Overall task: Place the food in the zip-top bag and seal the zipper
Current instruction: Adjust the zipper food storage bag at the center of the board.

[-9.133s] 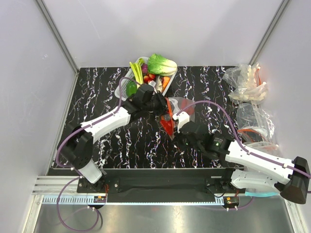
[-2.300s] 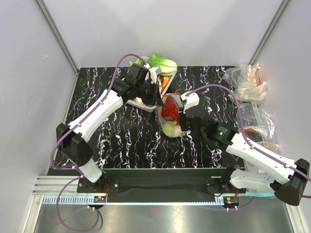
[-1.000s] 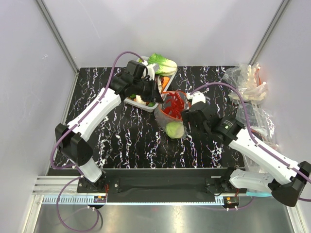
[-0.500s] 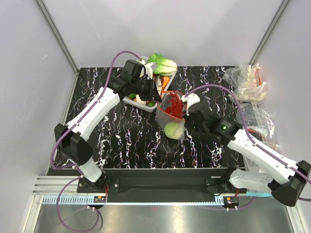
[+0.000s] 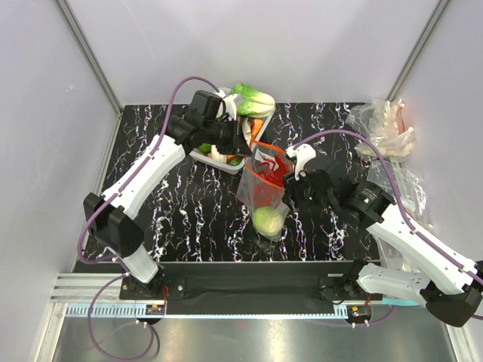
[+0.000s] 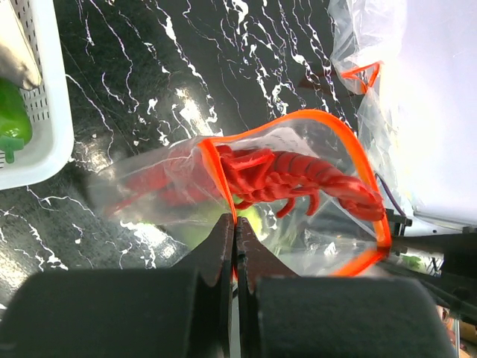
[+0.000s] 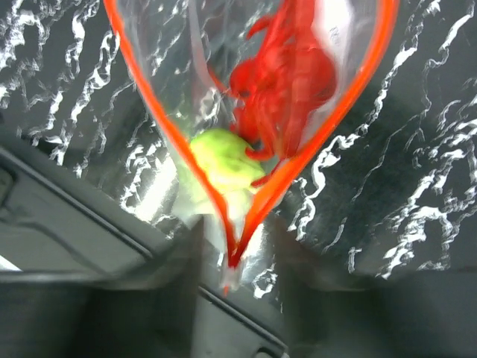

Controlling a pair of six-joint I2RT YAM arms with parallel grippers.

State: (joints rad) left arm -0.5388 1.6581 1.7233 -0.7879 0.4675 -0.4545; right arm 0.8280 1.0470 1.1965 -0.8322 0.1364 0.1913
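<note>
The clear zip-top bag [image 5: 260,194] hangs above the table with the food inside: the red lobster [image 5: 270,175] [image 6: 298,175] [image 7: 287,82] on top and the pale green cabbage [image 5: 268,220] [image 7: 220,160] at the bottom. Its red-orange zipper [image 6: 358,149] [image 7: 141,82] gapes in a wide loop. My left gripper [image 5: 245,143] [image 6: 235,224] is shut on the zipper strip at the bag's far corner. At the other end, my right gripper [image 5: 290,181] [image 7: 237,250] is open, its blurred fingers on either side of the zipper's pointed corner.
A white basket [image 5: 207,157] [image 6: 45,127] of toy vegetables, with a green pepper [image 6: 11,123] and a leafy bok choy [image 5: 253,98], stands just behind the left gripper. Crumpled clear bags [image 5: 381,128] are heaped at the back right.
The bag has stretched out and now hangs longer, with the cabbage sunk toward the near edge. The right arm has pulled up and to the right. The left arm has moved up too.
</note>
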